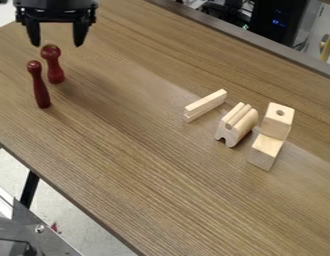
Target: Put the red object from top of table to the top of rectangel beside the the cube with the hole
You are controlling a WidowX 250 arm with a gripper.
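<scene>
Condition of end effector (57, 44): released, its two fingers spread at the upper left of the frame, nothing held. Two red objects stand upright on the bench (161, 165) below it: a thicker red pin (55, 70), its head just under the fingertips in the picture, and a slimmer red pin (39, 86) beside it, lower left. The task does not specify which one to move.

Handling: both pins appear to be turned, lacquered wood; expect light weight, full stiffness and low risk of breakage. The glossy, rounded surfaces may slip or roll under an off-centre grip. Grasp the thicker pin at the narrow neck below the head, fingers on opposite sides; this keeps the base free for placing. Grasp the slimmer pin at the upper shaft. Set down squarely on the bare top of the rectangular block (266, 150), at the right of the frame, beside the cube with the hole (278, 120); a tilted base could topple.

Limits of view: the upper part of the end effector is cut off by the top edge. Its height above the pins and its depth alignment cannot be judged. The undersides of the pins are hidden, so their flatness is unconfirmed. The contact between cube and block is hard to make out.
</scene>
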